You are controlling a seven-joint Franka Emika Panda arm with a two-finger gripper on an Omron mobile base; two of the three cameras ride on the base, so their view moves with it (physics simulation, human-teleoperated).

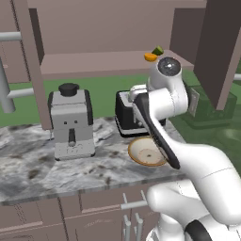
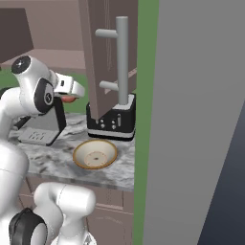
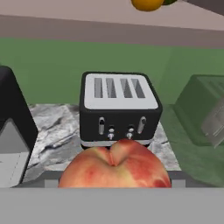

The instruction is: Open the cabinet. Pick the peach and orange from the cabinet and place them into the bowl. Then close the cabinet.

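We've got the round reddish-pink peach (image 3: 114, 165) sitting right at the bottom of the hand view, pressed up close between the tips of the claw (image 2: 72, 92), so the claw is holding the peach with its jaws spread about the fruit's width; in the right base view a sliver of red peeks out just under the white hand. The wide mauve-brown wall cabinet (image 1: 108, 61) stands open, both panelled doors swung out, and the long grey bar handle (image 2: 121, 60) of one door hangs in front of the black four-slot toaster (image 3: 119, 109). On the cabinet shelf the small bright orange (image 1: 150, 57) rests near the right end, touching a dark green pointed fruit (image 1: 158, 50) just behind it. Down on the marbled grey tabletop (image 1: 42, 164) the shallow tan-rimmed bowl with the cream speckled inside (image 2: 95, 154) sits in front of the toaster, nothing in it, with the claw up above and to its left in the right base view. A silver and black coffee machine (image 1: 71, 122) stands well to the left of the toaster, and a green-tinted reflection shows in the wall off to the toaster's right
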